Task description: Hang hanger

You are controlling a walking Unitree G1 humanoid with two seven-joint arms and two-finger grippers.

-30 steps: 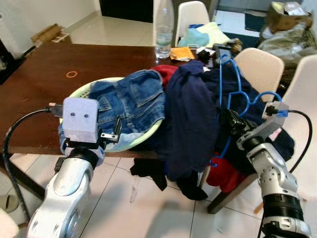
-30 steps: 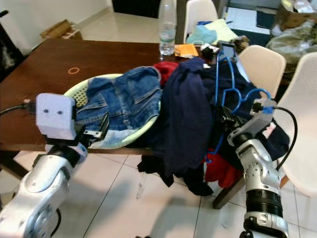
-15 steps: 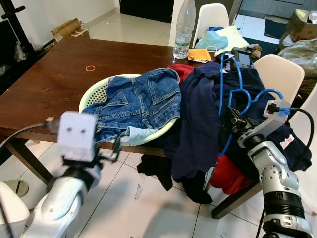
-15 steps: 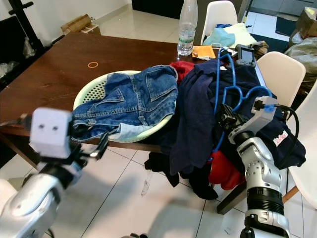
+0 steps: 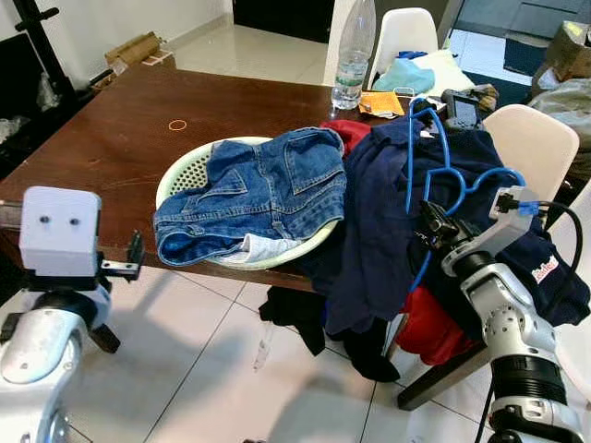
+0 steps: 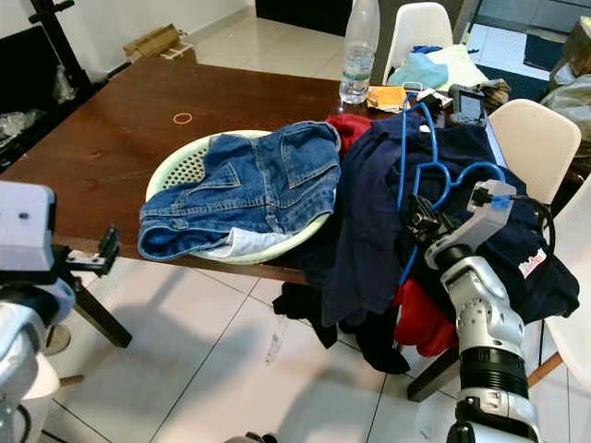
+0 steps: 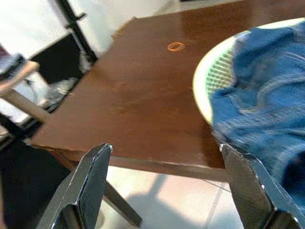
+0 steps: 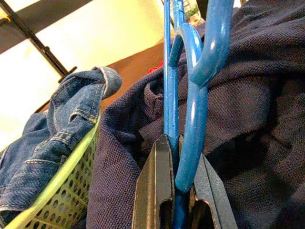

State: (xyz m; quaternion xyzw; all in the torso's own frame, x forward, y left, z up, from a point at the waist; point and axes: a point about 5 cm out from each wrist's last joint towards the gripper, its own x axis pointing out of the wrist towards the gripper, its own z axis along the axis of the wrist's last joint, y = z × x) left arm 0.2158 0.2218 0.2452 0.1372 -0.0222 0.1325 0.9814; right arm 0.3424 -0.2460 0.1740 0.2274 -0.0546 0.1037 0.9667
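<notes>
1. Right claw (image 5: 427, 224) at right of centre in the left eye view, pinching the blue hanger (image 5: 432, 164); in the right wrist view both black fingers (image 8: 153, 191) pressed against the hanger's thin bars (image 8: 170, 86).
2. Hanger standing upright from the claw, its loops rising over the dark navy garment (image 5: 379, 221) and its hook near the upper middle of the frame.
3. Navy garment draped over the table's edge and hanging toward the floor, with a red cloth (image 5: 427, 325) beneath it at lower right and another red piece (image 5: 349, 134) peeking out just above the jeans.
4. Left claw (image 7: 164, 186) spread wide, holding nothing, at the lower left of the left eye view, just off the near edge of the brown table (image 5: 111, 148).
5. Pale green basket (image 5: 185, 171) at centre of the frame on the table, with blue denim jeans (image 5: 259, 189) spilling over its rim.
6. Small orange ring (image 5: 177, 125) on the bare wood at upper left of the basket.
7. Clear plastic bottle (image 5: 352, 65) standing upright at top centre, at the far side of the table.
8. White chairs (image 5: 536, 148) at the upper right, one just behind the right arm.
</notes>
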